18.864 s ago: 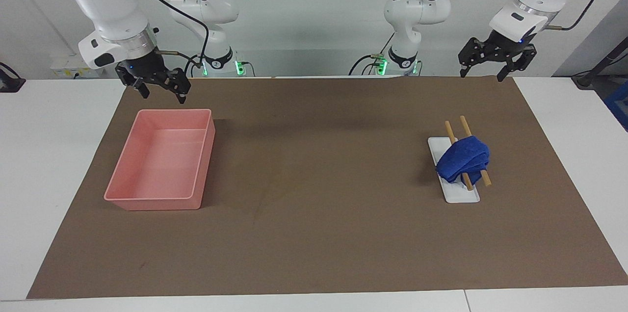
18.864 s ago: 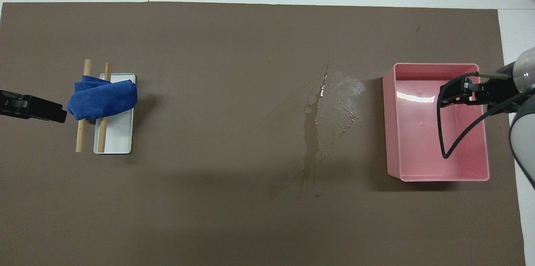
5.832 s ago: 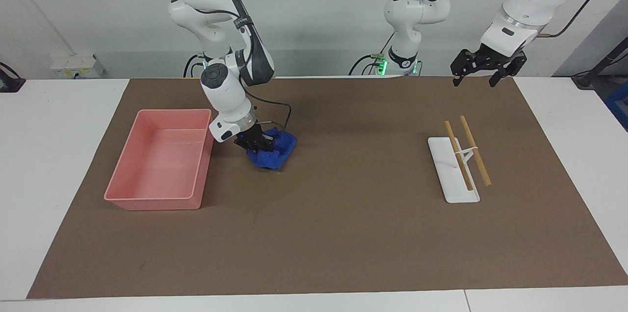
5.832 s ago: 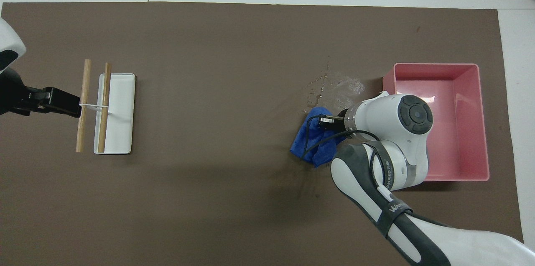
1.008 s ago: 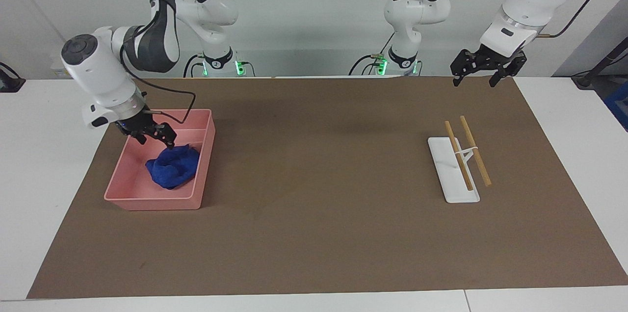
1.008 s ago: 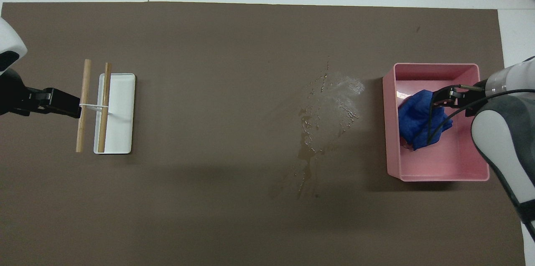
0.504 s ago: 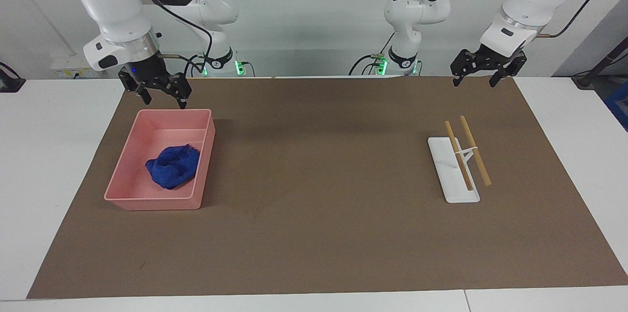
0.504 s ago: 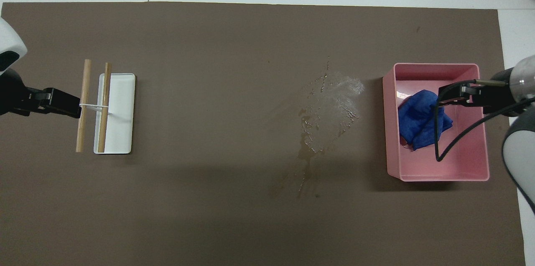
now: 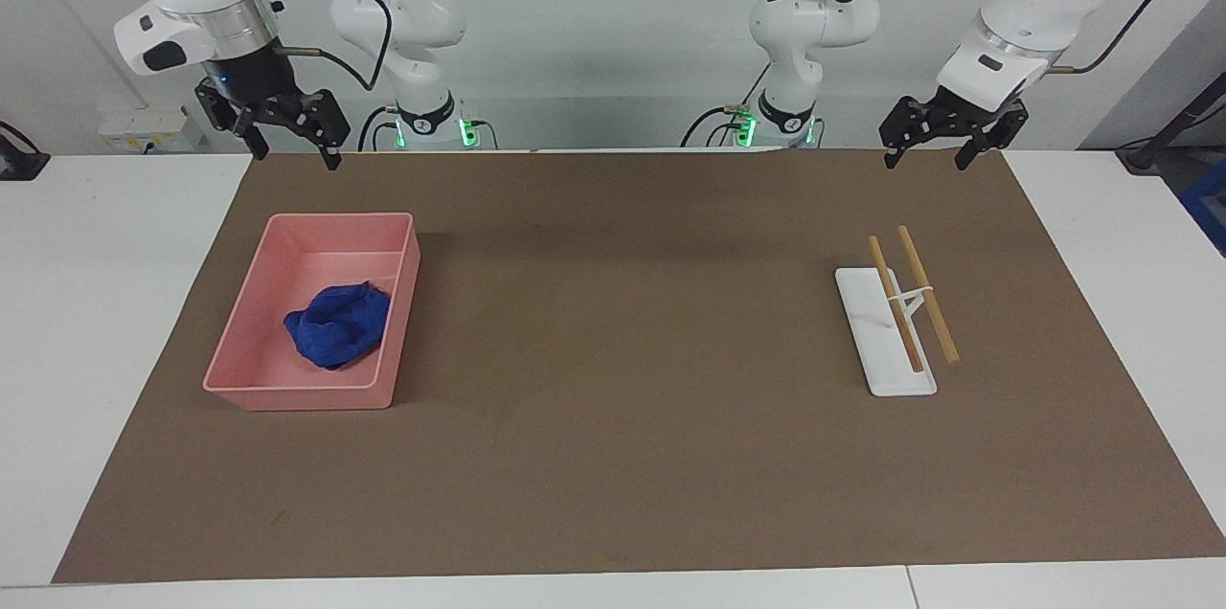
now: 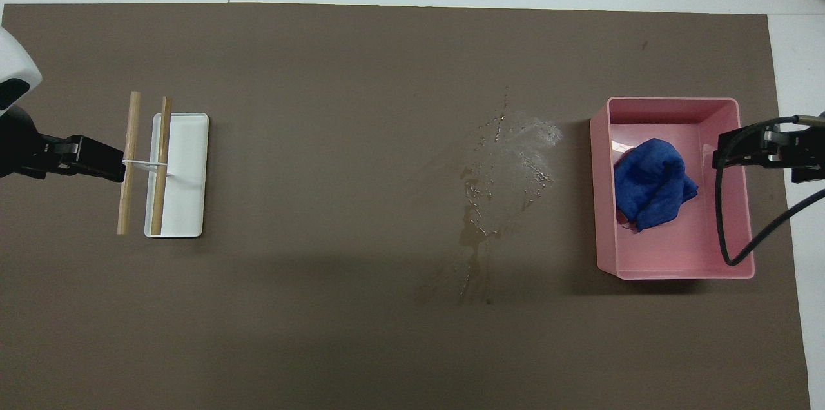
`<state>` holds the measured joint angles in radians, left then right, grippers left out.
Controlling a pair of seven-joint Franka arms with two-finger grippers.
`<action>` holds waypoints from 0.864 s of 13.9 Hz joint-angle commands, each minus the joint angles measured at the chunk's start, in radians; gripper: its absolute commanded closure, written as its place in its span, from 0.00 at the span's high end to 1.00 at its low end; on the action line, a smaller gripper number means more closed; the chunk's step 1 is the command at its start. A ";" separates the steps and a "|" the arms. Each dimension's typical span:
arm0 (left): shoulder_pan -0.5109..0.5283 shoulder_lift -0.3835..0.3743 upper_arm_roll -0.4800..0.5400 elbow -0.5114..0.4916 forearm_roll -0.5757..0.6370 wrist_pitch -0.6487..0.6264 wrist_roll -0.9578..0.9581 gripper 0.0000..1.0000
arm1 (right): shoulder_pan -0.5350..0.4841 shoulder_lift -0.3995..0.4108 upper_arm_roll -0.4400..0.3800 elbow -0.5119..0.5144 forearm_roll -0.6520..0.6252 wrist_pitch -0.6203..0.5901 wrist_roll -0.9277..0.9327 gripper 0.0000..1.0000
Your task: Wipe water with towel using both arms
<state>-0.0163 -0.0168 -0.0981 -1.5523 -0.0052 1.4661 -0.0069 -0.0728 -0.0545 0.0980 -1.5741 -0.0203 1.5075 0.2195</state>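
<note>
The blue towel (image 9: 337,324) (image 10: 651,185) lies crumpled in the pink tray (image 9: 257,385) (image 10: 670,269), held by nothing. A patch of water (image 10: 499,171) glistens on the brown mat beside the tray, toward the middle of the table. My right gripper (image 9: 287,154) (image 10: 725,152) hangs open and empty, high over the mat's edge by the tray. My left gripper (image 9: 921,154) (image 10: 113,168) waits open and empty in the air at the left arm's end of the table.
A white rack (image 9: 886,341) (image 10: 184,204) with two wooden rods (image 9: 924,293) (image 10: 132,158) stands at the left arm's end. The brown mat (image 9: 623,456) covers most of the white table. A black cable (image 10: 728,249) dangles from the right wrist over the tray.
My right gripper has risen out of the tray and drawn back toward its base, leaving the towel lying in the tray. The left arm has barely moved.
</note>
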 commanded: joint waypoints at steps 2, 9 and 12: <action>0.003 -0.022 0.000 -0.023 0.019 0.003 0.004 1.00 | -0.012 -0.018 0.006 -0.044 0.022 -0.006 -0.032 0.98; 0.003 -0.022 -0.002 -0.023 0.019 0.003 0.004 1.00 | -0.008 -0.027 0.005 -0.064 0.030 -0.003 -0.022 0.98; 0.003 -0.022 0.000 -0.023 0.019 0.003 0.004 1.00 | -0.008 -0.027 0.005 -0.064 0.030 -0.003 -0.020 0.98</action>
<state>-0.0163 -0.0168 -0.0981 -1.5523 -0.0052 1.4661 -0.0069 -0.0718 -0.0567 0.0993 -1.6086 -0.0135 1.4943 0.2093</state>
